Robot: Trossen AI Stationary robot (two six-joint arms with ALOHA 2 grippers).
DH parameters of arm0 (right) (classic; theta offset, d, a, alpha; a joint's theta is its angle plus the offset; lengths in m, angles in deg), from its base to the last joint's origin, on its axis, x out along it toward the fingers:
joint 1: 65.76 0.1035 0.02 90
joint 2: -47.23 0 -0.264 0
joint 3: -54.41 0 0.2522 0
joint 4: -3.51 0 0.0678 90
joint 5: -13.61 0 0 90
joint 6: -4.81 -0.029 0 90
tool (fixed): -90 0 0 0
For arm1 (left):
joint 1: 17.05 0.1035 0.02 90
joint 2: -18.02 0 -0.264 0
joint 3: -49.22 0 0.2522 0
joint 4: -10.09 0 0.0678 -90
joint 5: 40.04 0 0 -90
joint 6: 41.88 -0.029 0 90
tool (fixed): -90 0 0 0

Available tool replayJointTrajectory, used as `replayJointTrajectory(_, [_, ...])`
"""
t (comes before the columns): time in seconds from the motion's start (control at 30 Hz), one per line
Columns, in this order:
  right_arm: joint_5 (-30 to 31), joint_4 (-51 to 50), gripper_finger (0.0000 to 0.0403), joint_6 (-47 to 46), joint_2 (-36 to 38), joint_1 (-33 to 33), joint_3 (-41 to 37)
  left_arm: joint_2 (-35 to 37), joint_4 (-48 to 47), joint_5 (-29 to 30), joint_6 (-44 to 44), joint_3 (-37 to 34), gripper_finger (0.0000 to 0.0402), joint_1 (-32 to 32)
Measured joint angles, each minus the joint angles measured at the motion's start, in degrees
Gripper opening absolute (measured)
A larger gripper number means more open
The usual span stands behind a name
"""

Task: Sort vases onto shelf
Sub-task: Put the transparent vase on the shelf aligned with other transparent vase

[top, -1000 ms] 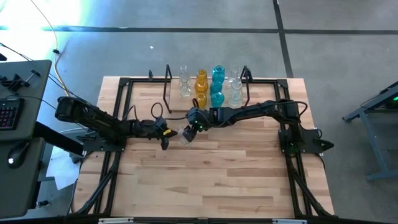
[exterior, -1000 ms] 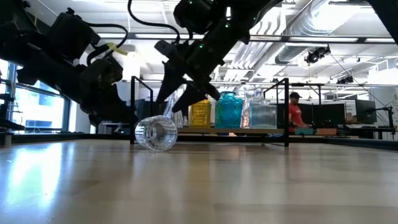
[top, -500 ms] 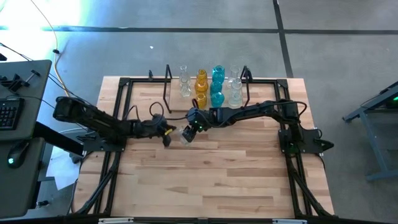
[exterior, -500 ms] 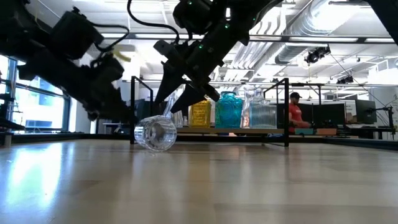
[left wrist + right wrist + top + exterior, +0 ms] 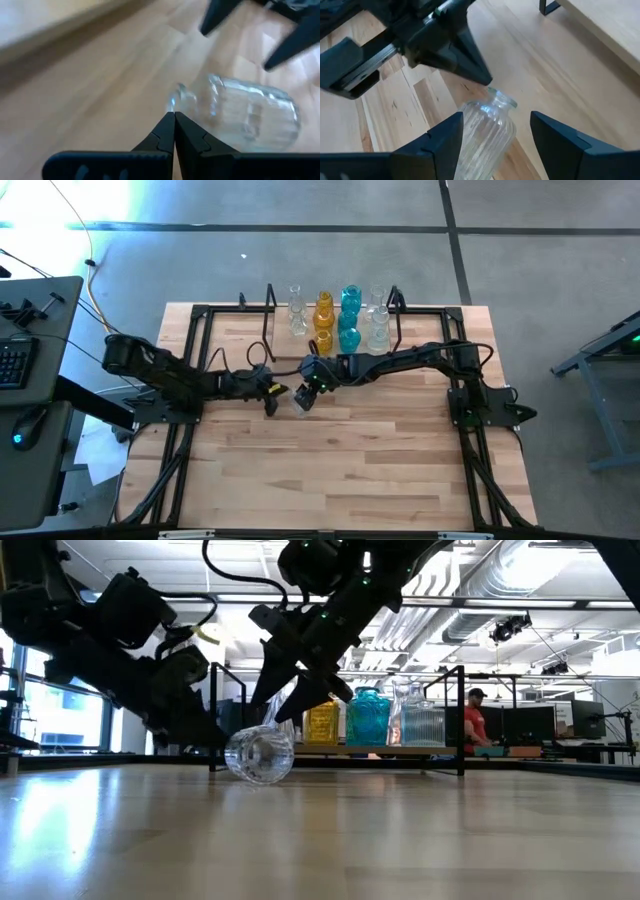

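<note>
A clear ribbed vase point(image 5: 260, 754) lies on its side on the table, its mouth toward the table's far edge. My left gripper point(image 5: 174, 117), shut, has its tips at that mouth. My right gripper point(image 5: 495, 122) hangs open over the vase, one finger on either side of the body point(image 5: 485, 135), and no touch shows. The shelf point(image 5: 268, 320) stands at the far edge, with several clear, amber and teal vases point(image 5: 349, 318) upright on it. My left gripper's shut fingertips point(image 5: 487, 82) meet the rim of the vase's mouth point(image 5: 502, 98). They come from the table's left, slanting slightly down, across the vase's length. The vase lies on its side with its body on the table.
Black metal frame rails point(image 5: 200, 350) run along the table's left and right sides. The near half of the wooden tabletop point(image 5: 330, 470) has nothing on it. Beyond the table, in the low view, a person in red point(image 5: 478, 720) sits at a desk.
My left gripper, still shut, has edged toward the table's right, up to the vase's mouth. In the low view the lying vase has shifted slightly the same way. My right gripper has kept still, open over it.
</note>
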Motion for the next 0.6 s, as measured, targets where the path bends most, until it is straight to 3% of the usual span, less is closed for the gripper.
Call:
replayJointTrajectory(0.3, [-3.0,-3.1,0.0223,-2.5,0.0,0.0,0.0,-3.2,1.6,-3.0,1.8,2.2,0.0000,-5.7])
replayJointTrajectory(0.6, [-5.1,-3.7,0.0223,-4.5,-0.8,0.5,0.0,-3.2,1.5,-0.6,2.0,4.0,0.0000,-10.6])
